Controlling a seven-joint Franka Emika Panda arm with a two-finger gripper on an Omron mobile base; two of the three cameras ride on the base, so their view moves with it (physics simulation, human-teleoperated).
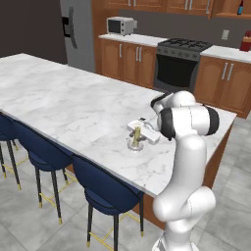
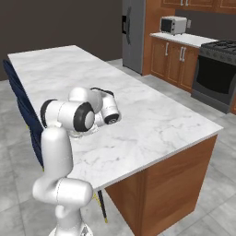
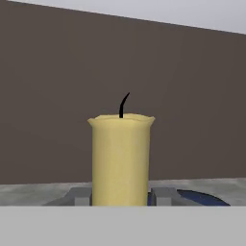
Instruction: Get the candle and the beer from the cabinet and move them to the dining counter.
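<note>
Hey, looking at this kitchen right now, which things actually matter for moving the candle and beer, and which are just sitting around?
Part of the job:
- candle, upright between the tool fingers
- dining counter, with the candle low over it

Just lying about:
- blue chairs
- microwave
- stove
- fridge
- red knife block

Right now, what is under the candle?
The candle stands upright, gripped by the claw, over the dining counter. Its base shows below the fingers, but contact with the marble cannot be seen.

the candle's (image 3: 121, 161) lower part is cut off behind the light grey hand (image 3: 79, 196); beside it, a blue chair (image 3: 202, 198) shows partly.
</note>
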